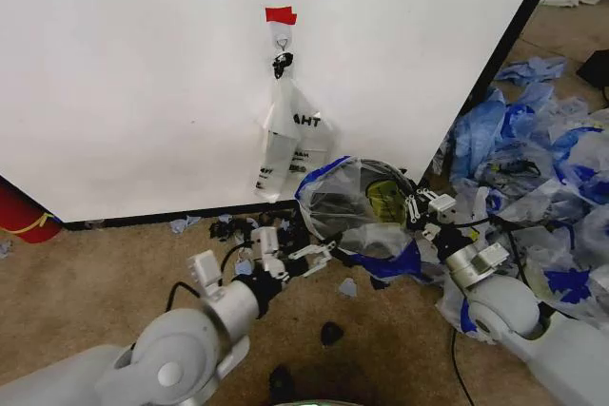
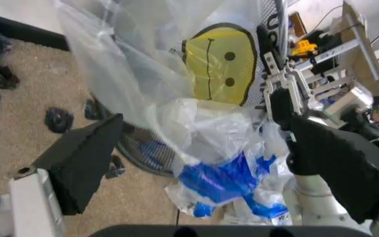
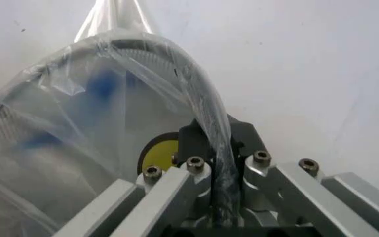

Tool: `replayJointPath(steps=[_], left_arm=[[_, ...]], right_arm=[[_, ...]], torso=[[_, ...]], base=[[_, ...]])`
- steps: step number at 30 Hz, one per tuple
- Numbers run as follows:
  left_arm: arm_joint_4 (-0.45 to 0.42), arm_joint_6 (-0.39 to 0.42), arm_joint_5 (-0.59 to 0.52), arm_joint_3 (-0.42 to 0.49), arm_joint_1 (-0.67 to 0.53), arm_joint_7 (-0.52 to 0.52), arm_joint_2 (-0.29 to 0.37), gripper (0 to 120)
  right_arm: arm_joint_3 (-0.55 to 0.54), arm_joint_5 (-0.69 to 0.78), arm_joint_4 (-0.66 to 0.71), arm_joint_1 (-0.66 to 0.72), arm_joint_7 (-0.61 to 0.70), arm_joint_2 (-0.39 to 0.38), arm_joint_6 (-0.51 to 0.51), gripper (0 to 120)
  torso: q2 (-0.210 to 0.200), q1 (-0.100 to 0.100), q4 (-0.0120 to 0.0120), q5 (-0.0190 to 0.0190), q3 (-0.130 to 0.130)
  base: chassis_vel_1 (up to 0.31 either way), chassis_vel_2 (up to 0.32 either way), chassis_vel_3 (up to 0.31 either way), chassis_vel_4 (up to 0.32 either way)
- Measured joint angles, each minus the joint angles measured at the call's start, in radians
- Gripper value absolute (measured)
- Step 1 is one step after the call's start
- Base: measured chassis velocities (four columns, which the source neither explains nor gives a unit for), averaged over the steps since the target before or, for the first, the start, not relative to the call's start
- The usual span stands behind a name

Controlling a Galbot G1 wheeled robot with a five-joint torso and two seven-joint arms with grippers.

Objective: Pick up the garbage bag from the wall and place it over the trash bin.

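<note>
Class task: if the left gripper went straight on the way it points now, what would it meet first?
Probably the garbage bag draped over the trash bin; the left gripper points at it, though depth is unclear.

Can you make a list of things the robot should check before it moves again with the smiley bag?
1. Bag off the wall: ok. The garbage bag is down at the trash bin; a narrower white bag hangs on the hook.
2. Right claw gripping: ok. It is shut on the bag plastic at the bin's rim.
3. Left claw free: ok. It sits open beside the bin.
4. Bag stretched over the whole rim: cannot tell. The far side is hidden.
5. Bin upright: not ok. It looks tipped toward the robot.
6. Floor tidy: not ok. Loose bags lie on the right.
</note>
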Motion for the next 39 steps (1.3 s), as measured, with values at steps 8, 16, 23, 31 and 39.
replayJointPath(steps=[8,16,23,31,39], left_arm=[[0.055,-0.003,-0.009,0.062,-0.075,-0.020,-0.066,100],[0.080,-0.004,0.028,0.088,-0.074,-0.039,-0.071,90],[0.095,-0.009,0.046,0.095,-0.073,-0.058,-0.078,65],[0.099,-0.018,0.052,0.101,-0.075,-0.058,-0.075,35],[0.097,-0.020,0.059,0.104,-0.069,-0.055,-0.069,5]], right_arm=[[0.014,-0.003,0.000,-0.018,-0.002,-0.005,0.008,0],[0.019,-0.003,0.004,-0.018,-0.002,-0.012,0.015,0],[0.020,-0.003,0.005,-0.016,-0.002,-0.016,0.018,0],[0.017,-0.004,-0.003,-0.015,-0.004,-0.014,0.023,0],[0.013,-0.001,-0.007,-0.004,-0.004,-0.017,0.024,0]], torso=[[0.000,0.000,0.0000,0.0001,0.000],[0.000,0.000,0.0002,0.0001,0.000],[0.000,0.000,0.0001,0.0000,0.000],[0.000,0.000,0.0001,0.0000,0.000],[0.000,0.000,0.0001,0.0000,0.000]], base=[[0.000,0.000,0.000,0.000],[0.000,0.000,0.000,0.000],[0.000,0.000,0.000,0.000],[0.000,0.000,0.000,0.000],[0.000,0.000,0.000,0.000]])
